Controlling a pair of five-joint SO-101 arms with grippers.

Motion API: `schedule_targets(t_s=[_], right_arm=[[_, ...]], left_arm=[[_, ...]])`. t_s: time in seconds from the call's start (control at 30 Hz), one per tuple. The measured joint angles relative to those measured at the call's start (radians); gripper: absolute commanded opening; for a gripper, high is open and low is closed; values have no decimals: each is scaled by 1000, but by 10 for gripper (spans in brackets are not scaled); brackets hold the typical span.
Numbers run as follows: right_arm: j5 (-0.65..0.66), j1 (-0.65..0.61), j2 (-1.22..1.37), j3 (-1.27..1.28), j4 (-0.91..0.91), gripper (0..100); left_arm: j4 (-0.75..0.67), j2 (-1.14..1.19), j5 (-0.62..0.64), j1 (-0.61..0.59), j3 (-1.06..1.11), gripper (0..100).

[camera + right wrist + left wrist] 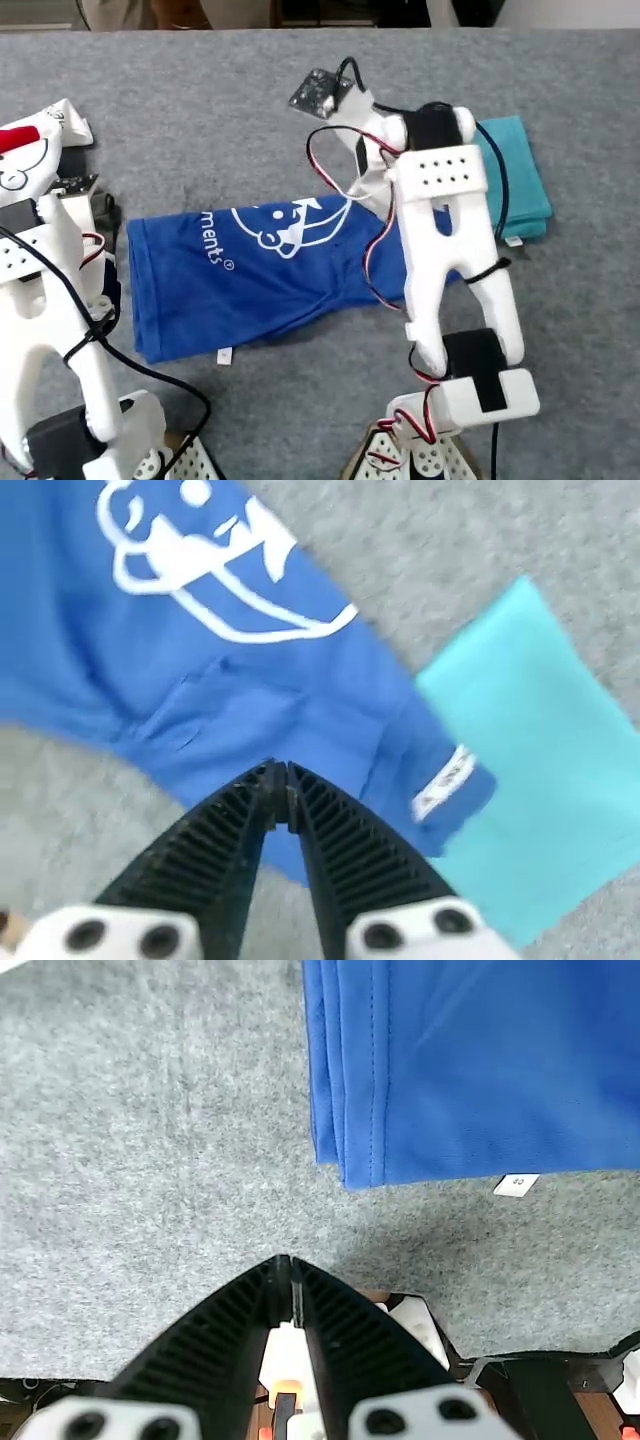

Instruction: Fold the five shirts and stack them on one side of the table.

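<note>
A blue shirt (pixel 260 270) with a white print lies folded lengthwise across the middle of the grey felt table (pixel 200 100). Its layered edge (pixel 345 1080) shows in the left wrist view, with a small white tag (pixel 517 1185) at the hem. My left gripper (pixel 290 1272) is shut and empty over bare felt, short of that edge. My right gripper (pixel 280 778) is shut just above the blue shirt (pixel 200 680), near the end that reaches the teal shirt. The folded teal shirt (pixel 515 175) lies at the back right, also seen as the teal shirt (pixel 540 740) in the right wrist view.
The right arm (pixel 445 230) stretches over the blue shirt's right end and hides part of it. The left arm (pixel 50 300) stands at the left edge. A white thing with red and black marks (pixel 30 140) sits at the far left.
</note>
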Motion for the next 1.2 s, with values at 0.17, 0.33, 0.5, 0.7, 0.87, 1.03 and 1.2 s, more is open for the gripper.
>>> schedule_targets(t_s=[0.17, 0.33, 0.5, 0.7, 0.87, 1.03, 1.2], right_arm=[[9, 0, 0, 218, -75, 2], [-46, -6, 0, 563, -419, 2], [-54, -40, 40, 727, -643, 2], [-54, -37, 57, 651, -516, 2], [-54, 2, -77, 496, -302, 2], [-54, 48, -319, 391, -222, 2], [-54, 66, -508, 450, -219, 2]], left_arm=[[0, 0, 78, -44, -14, 111], [0, 0, 91, -66, -44, 111], [0, 0, 95, -74, -46, 114], [0, 0, 100, -75, -46, 115], [0, 0, 100, -75, -46, 205], [11, 0, 100, -94, -55, 241], [11, 29, 101, -94, -97, 243]])
